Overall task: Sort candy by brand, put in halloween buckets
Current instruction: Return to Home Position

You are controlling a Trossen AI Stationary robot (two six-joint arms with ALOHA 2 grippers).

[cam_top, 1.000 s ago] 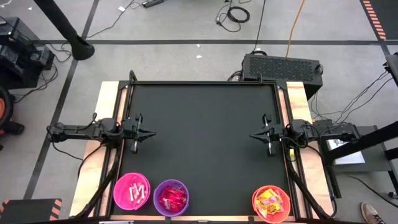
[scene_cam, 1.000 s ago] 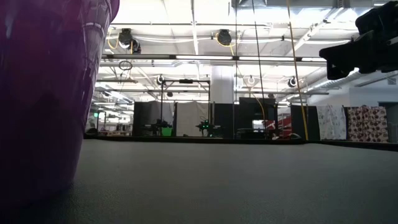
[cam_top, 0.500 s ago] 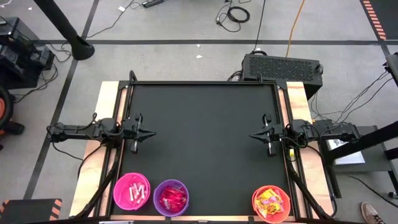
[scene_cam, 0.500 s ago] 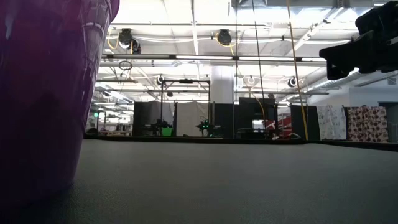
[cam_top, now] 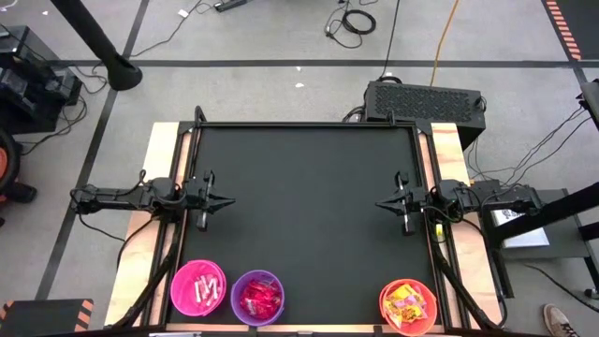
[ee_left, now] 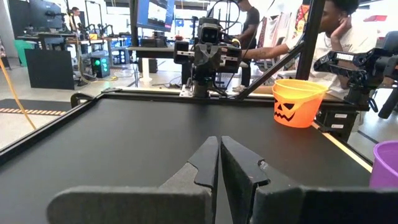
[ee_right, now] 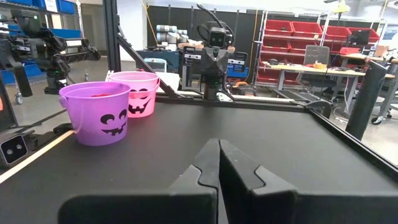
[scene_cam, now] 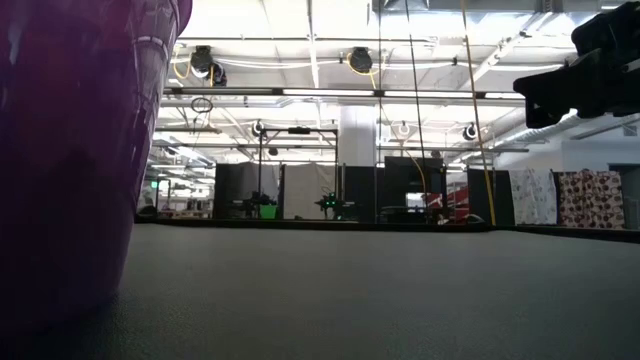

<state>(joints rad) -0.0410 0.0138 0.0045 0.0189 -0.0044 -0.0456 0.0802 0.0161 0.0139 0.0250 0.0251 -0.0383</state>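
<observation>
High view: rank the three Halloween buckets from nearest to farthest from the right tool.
Measured from the right tool, shut at the right side of the table:
1. the orange bucket, bottom edge, on the right arm's own side.
2. the purple bucket, bottom edge, left of centre.
3. the pink bucket, beside the purple one, farthest left.

Left gripper [cam_top: 228, 200] and right gripper [cam_top: 379, 204] closed, level at opposite sides, tips toward each other.

Grey concrete floor [cam_top: 281, 84] had loose black cables [cam_top: 356, 21] on it; red metal storage racks [ee_right: 292, 40] stood along far wall; ceiling was brightly lit.
</observation>
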